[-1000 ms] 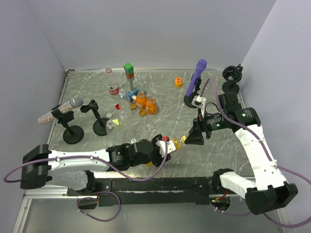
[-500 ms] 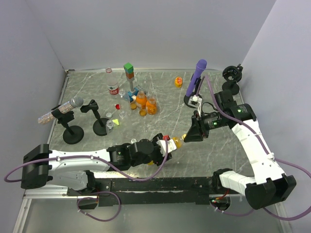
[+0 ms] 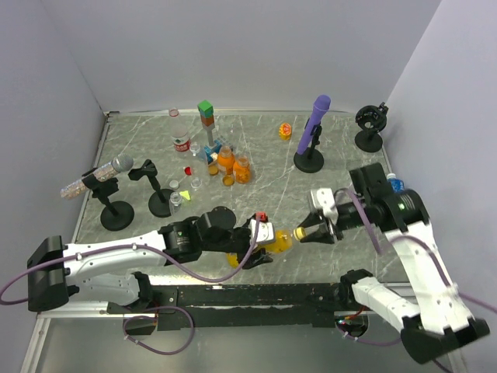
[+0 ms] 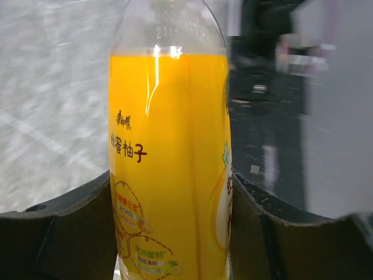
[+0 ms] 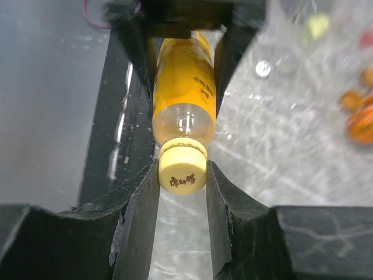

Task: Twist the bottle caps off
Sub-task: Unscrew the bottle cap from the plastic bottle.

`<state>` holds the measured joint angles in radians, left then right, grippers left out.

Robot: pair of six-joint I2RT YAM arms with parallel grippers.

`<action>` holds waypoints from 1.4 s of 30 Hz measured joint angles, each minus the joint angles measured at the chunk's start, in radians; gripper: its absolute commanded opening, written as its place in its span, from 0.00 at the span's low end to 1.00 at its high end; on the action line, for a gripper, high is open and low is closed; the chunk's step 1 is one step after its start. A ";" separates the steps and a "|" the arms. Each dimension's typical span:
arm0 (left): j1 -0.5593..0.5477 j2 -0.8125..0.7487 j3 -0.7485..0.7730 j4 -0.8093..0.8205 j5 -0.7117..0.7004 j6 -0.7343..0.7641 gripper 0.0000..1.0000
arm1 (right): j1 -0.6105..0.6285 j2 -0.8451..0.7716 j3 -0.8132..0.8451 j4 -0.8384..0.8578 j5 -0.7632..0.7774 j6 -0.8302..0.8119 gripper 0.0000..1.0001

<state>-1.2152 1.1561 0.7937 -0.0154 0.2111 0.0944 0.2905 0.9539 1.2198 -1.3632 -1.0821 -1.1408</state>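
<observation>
A yellow juice bottle point(image 3: 278, 241) lies level above the table's near edge, between the two arms. My left gripper point(image 3: 260, 237) is shut on its body; in the left wrist view the bottle point(image 4: 169, 146) fills the space between the dark fingers point(image 4: 70, 233), with the gripper point(image 4: 172, 233) around its label. My right gripper point(image 3: 300, 233) is shut on its pale yellow cap point(image 5: 182, 169). In the right wrist view both fingers point(image 5: 140, 216) press the cap's sides, with the gripper point(image 5: 182, 178) at the cap and the bottle point(image 5: 183, 93) beyond it.
Several other bottles point(image 3: 225, 159) cluster at the back left beside stacked green and orange blocks point(image 3: 206, 113), with loose caps point(image 3: 188, 169) nearby. A purple microphone point(image 3: 314, 128) stands at the back right and a grey microphone point(image 3: 116, 165) on stands at the left.
The right gripper closed on the yellow cap and its arm swung toward the near edge. The left arm shifted the bottle slightly nearer.
</observation>
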 measured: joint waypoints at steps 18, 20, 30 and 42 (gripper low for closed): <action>0.073 -0.004 0.041 -0.089 0.165 0.003 0.04 | 0.019 -0.029 -0.004 0.053 -0.019 0.069 0.70; 0.073 -0.004 0.041 -0.102 0.157 0.003 0.04 | 0.017 -0.029 -0.003 0.077 -0.011 0.136 0.83; 0.073 -0.045 -0.006 -0.102 0.106 -0.001 0.05 | 0.016 -0.028 0.067 0.106 0.049 0.332 0.99; 0.071 -0.112 -0.048 -0.044 -0.002 -0.012 0.04 | -0.110 -0.125 0.062 0.135 0.014 0.512 0.99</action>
<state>-1.1442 1.0443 0.7452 -0.0593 0.2096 0.0822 0.1806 0.8288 1.2816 -1.2278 -1.0676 -0.6285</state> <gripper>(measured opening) 0.636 0.991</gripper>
